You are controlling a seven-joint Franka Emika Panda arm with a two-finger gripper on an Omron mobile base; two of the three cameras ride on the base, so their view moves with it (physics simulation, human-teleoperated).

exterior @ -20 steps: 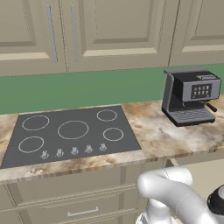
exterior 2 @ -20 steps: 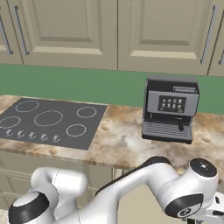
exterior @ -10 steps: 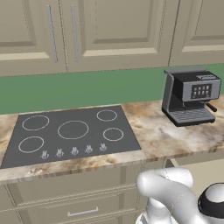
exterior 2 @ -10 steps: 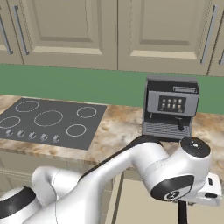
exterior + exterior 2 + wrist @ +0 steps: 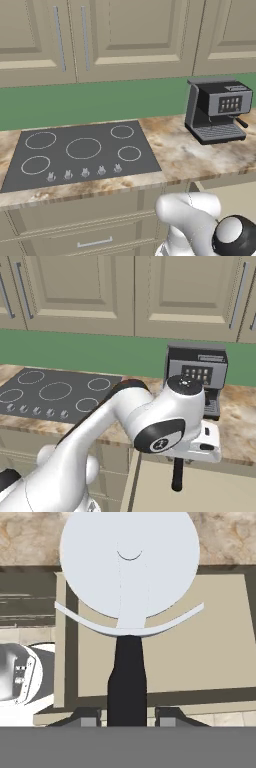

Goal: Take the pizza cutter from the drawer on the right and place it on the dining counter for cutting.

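My gripper is shut on the slim black handle of the pizza cutter, whose round silver-grey wheel blade points away from the hand. Beneath it lies the open drawer with its plain pale-tan inside. From the right base view, the gripper hangs in front of the counter edge. The pizza cutter dangles from it above the drawer. The dining counter is out of view.
A marbled counter carries a black cooktop on the left and a coffee machine on the right, close behind the hand. Beige wall cabinets hang above a green backsplash. Closed drawer fronts sit under the cooktop.
The hand has risen from the bottom of the right base view to counter height, lifting the pizza cutter up out of the drawer. The grip has stayed the same.
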